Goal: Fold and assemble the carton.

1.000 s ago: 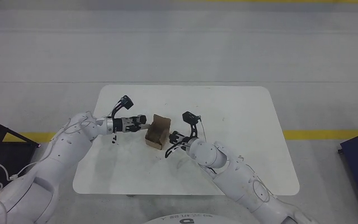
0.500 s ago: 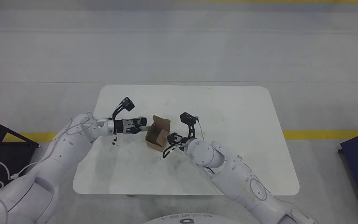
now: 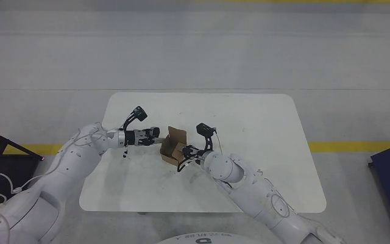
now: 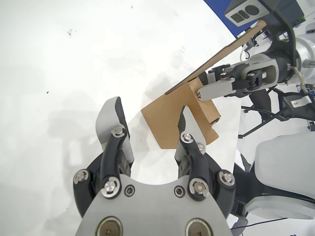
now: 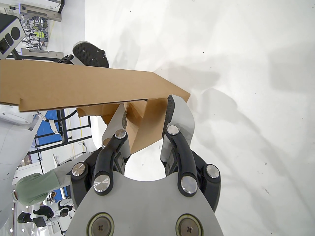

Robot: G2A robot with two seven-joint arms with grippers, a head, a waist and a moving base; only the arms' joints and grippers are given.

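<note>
Two risks: the half-folded carton (image 3: 172, 145), lying just 9 o'clock of centre on the bench (image 3: 256, 134), may tip or crease because only the right gripper (image 5: 146, 105), pressing on its flap at 4 o'clock with jaws apart, steadies it, while the left gripper (image 4: 150, 109) at its 9 o'clock gapes wide, bracing nothing.

Left arm (image 3: 85, 143): stretched out low, forearm pointing at the right arm. Left gripper (image 4: 150, 114): jaws spread wide, ribbed pads facing each other, one pad just beside the carton (image 4: 167, 124). Right arm (image 3: 244, 177): elbow bent, forearm angled toward the left arm. Right gripper (image 5: 146, 109): jaws partly open at the carton's folded-in flap, not pinching it, tips near the left gripper
</note>
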